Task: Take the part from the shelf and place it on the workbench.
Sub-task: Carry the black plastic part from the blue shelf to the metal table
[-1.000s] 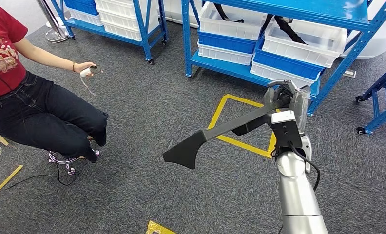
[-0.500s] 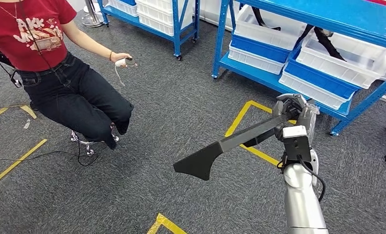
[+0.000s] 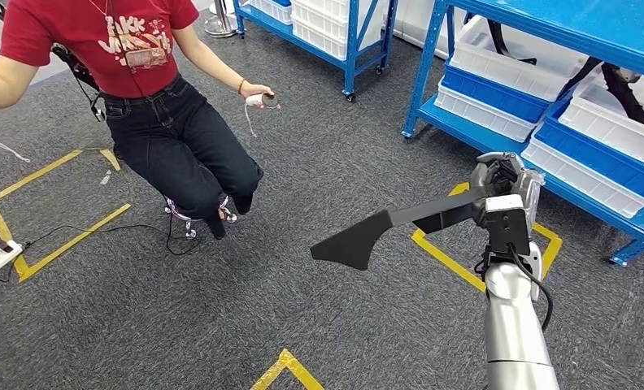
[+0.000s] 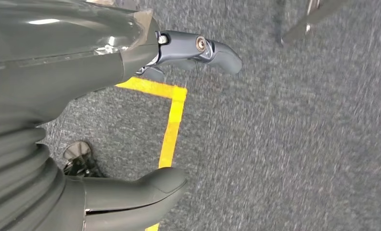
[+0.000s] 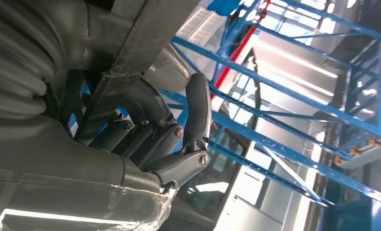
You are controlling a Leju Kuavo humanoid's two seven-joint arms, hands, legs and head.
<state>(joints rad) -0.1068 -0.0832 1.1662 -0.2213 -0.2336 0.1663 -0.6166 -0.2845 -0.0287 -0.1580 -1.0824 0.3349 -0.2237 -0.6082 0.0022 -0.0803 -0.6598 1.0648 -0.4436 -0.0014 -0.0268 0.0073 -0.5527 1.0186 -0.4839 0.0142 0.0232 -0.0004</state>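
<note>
Head view first: the right hand [image 3: 498,180] is wrapped around one end of the part [image 3: 384,230], a long, flat, matte black piece with a narrow shaft that widens into a flared, fin-like tip. The hand holds it out roughly level over the grey carpet [image 3: 221,325], probably so the free end stays away from the robot's body and from the blue shelf [image 3: 432,81] while it is carried. No workbench is visible, so the placing step looks some way off. White and blue plastic bins [image 3: 498,73] sit on the shelf's lower tiers, some with dark parts lying in them. Yellow tape lines [image 3: 449,256] mark squares on the carpet. A seated person in a red shirt [image 3: 132,49] holds a small white controller [image 3: 258,100], well apart from the part's flared tip.

Left wrist view: the left hand [image 4: 131,120] hangs over the coarse carpet with its thick grey thumb and darker fingers [image 4: 212,48] spread apart and nothing between them. A yellow tape corner [image 4: 174,101] runs beneath it.

Right wrist view: the dark, jointed fingers [image 5: 188,139] are curled tight against a flat grey surface, which I take to be the part's shaft. Blue shelf rails [image 5: 299,106] cross the bright background.
</note>
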